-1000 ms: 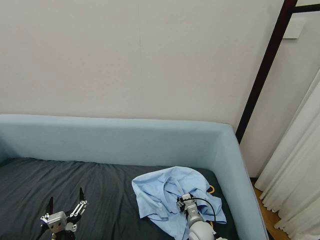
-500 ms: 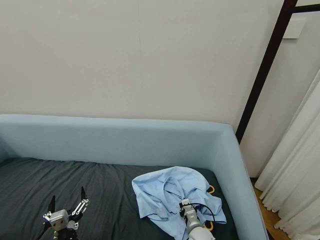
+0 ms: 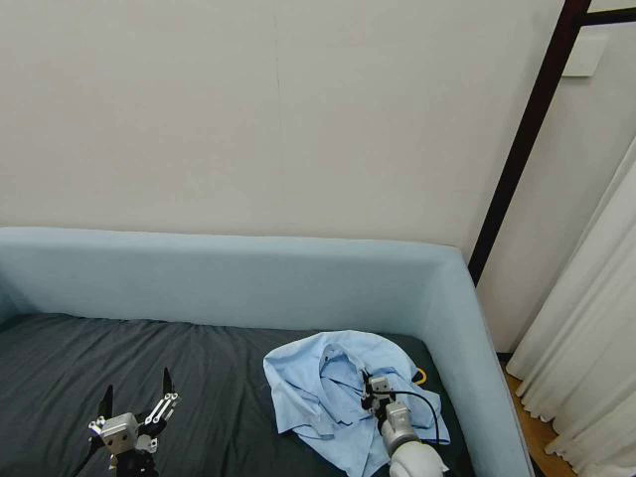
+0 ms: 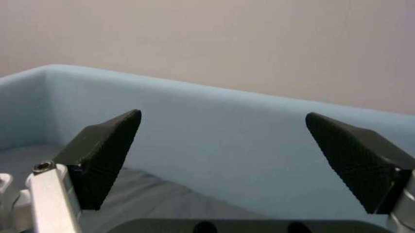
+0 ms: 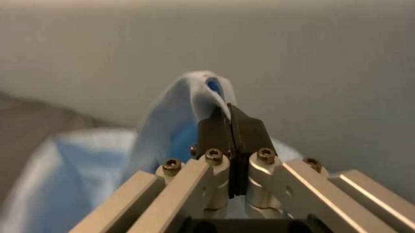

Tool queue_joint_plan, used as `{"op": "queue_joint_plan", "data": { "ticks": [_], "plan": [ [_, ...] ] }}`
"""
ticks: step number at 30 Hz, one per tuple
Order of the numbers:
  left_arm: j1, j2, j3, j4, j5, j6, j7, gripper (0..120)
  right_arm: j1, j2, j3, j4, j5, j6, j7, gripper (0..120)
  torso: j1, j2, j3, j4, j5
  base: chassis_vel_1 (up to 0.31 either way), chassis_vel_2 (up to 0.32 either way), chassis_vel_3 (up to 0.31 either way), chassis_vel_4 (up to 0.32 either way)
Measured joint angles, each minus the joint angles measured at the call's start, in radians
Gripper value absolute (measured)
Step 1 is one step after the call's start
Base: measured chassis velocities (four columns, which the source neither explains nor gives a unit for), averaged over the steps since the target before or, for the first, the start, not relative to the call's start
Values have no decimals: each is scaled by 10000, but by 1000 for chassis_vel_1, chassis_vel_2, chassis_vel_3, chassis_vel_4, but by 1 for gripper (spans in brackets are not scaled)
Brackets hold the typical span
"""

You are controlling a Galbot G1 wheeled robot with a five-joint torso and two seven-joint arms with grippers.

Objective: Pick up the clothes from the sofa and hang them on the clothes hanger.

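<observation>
**Fingers [image 5: 216, 130] of right gripper [image 5: 223, 115] shut on a shirt [image 5: 172, 121] fold; left gripper [image 4: 222, 119] spread, empty**

Right wrist view: both black pads are pressed together. A ridge of light blue cloth is caught between their tips. The cloth stands up just past the tips and drapes down one side of the gripper.

Head view, near edge: the right gripper [image 3: 370, 388] sits low over the middle of the crumpled shirt [image 3: 313, 393]. The shirt lies on the right end of the dark grey seat [image 3: 179, 353] of the sofa [image 3: 298, 260], just beside the right armrest [image 3: 452, 338]. A small orange piece [image 3: 421, 376] shows at the shirt's right edge, touching the cloth. What it is cannot be told.

Near left: the left gripper [image 3: 137, 390] stands over the seat, well apart from the shirt. Its fingers [image 4: 104, 150] are wide apart with nothing between them. Contact with the seat cannot be told. Through the gap, the left wrist view shows the light blue backrest [image 4: 227, 155].

Farther: the backrest [image 3: 229, 283] runs the width of the sofa and meets the armrest at the right corner. A pale wall [image 3: 278, 119] rises behind it. Right of the sofa, a dark pole [image 3: 517, 159] slants up the wall, and a white curtain [image 3: 586, 358] hangs at the far right.
</observation>
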Motion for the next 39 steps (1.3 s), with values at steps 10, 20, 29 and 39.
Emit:
{"op": "queue_joint_plan", "data": {
  "ticks": [10,20,29,39],
  "plan": [
    [-576,611,737,495,-476,-477,1525,100,1215,-909,211,2213,2446,157,-644,0,1,0,0,1,-1,0,0,0,0],
    [-1083,717,1863,1638,-490,-1347,2803,100,2482,-1092,122,3240,3242,-502,52,0,0,0,0,1,2,0,0,0,0],
    [-1683,535,2743,2770,-508,-1833,4453,100,2536,-1078,44,3440,3190,-688,191,0,0,0,1,0,3,0,0,0,0],
    [-3076,715,3904,4778,-217,-2003,6518,100,2510,-947,33,3054,3078,-691,173,0,0,-1,1,0,1,0,0,0,0]
  ]
}}
